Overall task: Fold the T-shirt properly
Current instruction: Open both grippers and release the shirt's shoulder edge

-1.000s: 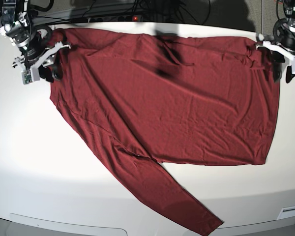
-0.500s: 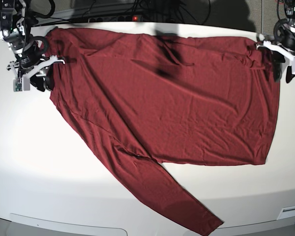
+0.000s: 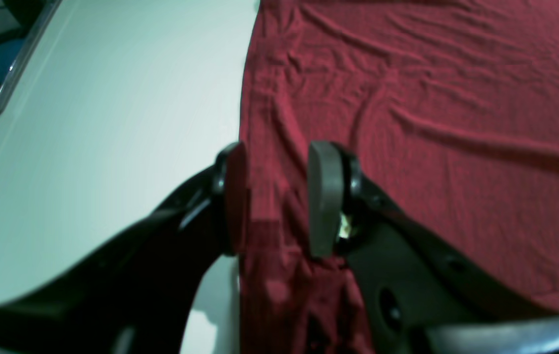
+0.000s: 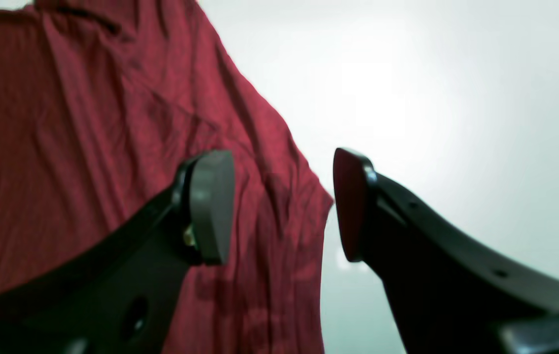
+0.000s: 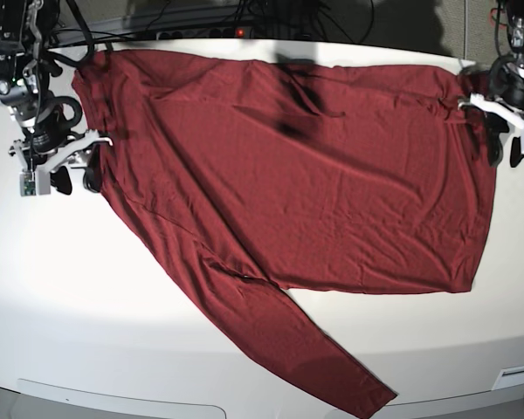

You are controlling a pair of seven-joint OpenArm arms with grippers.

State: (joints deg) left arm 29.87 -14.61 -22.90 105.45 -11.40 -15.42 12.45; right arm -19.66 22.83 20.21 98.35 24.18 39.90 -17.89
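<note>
The left gripper's narrowly parted jaws hover well above the maroon long-sleeved knit T-shirt [image 3: 407, 123]; right gripper [image 4: 284, 206], jaws wide, hovers above its edge; base view: shirt flat on white counter [image 5: 70, 288]; lowering and closing both grips likely comes next.

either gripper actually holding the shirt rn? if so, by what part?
Nothing held. Left gripper is open, hovering above the T-shirt side edge; right gripper is open over the opposite edge, not clamped.
</note>
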